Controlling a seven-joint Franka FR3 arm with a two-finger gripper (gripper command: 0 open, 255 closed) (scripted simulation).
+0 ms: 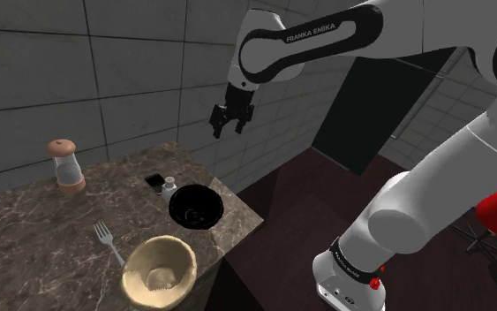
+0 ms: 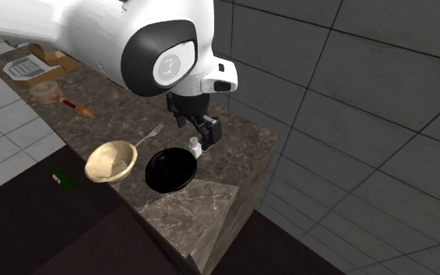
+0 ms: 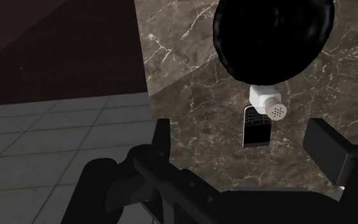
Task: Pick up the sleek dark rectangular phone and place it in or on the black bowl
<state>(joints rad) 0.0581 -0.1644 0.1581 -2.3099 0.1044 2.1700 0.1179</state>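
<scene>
The dark rectangular phone (image 1: 154, 182) (image 3: 257, 127) lies flat on the brown marble counter (image 1: 52, 230), close to the tiled wall. A small white shaker (image 1: 169, 185) (image 3: 268, 103) (image 2: 196, 146) stands right beside it, between the phone and the black bowl (image 1: 196, 208) (image 2: 171, 169) (image 3: 273, 35). My gripper (image 1: 231, 124) (image 2: 198, 129) (image 3: 244, 143) hangs well above the counter, open and holding nothing. In the wrist view the phone shows between the two spread fingers (image 3: 161, 137), far below them.
A tan bowl (image 1: 158, 269) (image 2: 111, 162) sits near the counter's front edge with a silver fork (image 1: 108, 240) (image 2: 149, 136) beside it. A pepper grinder (image 1: 66, 166) stands farther along the wall. The counter ends just past the black bowl. A green bottle (image 2: 63, 179) lies on the floor.
</scene>
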